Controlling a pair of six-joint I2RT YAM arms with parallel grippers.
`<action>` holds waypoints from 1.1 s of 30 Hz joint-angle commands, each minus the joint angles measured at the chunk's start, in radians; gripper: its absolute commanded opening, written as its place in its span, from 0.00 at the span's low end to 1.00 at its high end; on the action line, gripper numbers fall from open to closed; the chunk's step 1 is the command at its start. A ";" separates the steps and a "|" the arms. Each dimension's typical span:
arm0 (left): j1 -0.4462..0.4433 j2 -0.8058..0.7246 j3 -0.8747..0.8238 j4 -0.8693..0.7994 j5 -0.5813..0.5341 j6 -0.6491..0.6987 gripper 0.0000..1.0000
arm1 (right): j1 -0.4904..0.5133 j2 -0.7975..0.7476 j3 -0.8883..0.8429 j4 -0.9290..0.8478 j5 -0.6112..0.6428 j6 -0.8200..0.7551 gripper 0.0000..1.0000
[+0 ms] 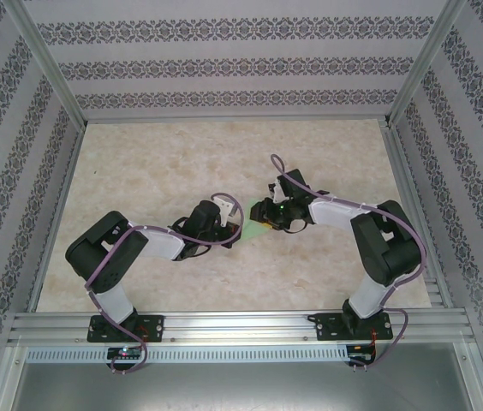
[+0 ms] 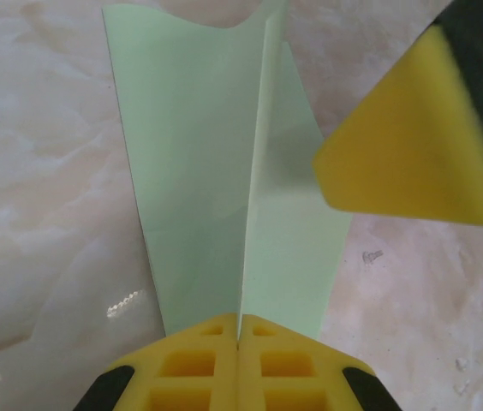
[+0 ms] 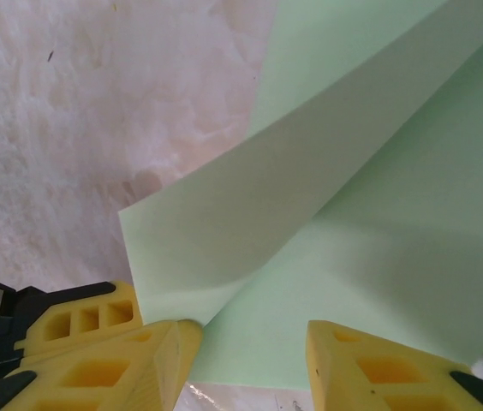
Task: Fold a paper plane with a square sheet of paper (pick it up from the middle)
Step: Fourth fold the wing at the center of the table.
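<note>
the green paper (image 1: 254, 227) lies near the middle of the counter (image 1: 224, 154), just between the two grippers. seen from the left wrist, a long crease stands up along its length, with a panel sloping down on either side to the marbled surface. the left gripper (image 2: 238, 332) is pressed together on the near end of that crease, pinching it. seen from the right wrist, one flap of the paper is raised and curls over the flat layer beneath. the right gripper (image 3: 250, 342) stands spread, with the paper's near edge lying in the gap; one side of it seems to touch the raised flap, though that is hard to tell. patterned walls (image 1: 224, 68) stand around the counter, and both arm bases sit on a metal rail (image 1: 241, 325) at its near edge.
</note>
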 commanded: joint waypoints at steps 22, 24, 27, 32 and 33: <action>-0.003 0.063 0.011 0.015 0.074 -0.141 0.10 | 0.003 0.129 0.077 -0.024 0.034 -0.042 0.45; 0.000 0.068 0.012 0.014 0.077 -0.149 0.10 | 0.002 0.136 0.079 -0.037 0.049 -0.046 0.44; 0.002 0.072 0.014 0.009 0.078 -0.165 0.10 | 0.002 0.142 0.079 -0.045 0.053 -0.048 0.43; 0.008 0.080 0.008 0.012 0.071 -0.190 0.09 | 0.000 0.125 0.065 -0.012 0.026 -0.047 0.42; 0.010 0.080 0.006 0.013 0.068 -0.195 0.09 | -0.001 0.114 0.055 0.010 0.011 -0.043 0.41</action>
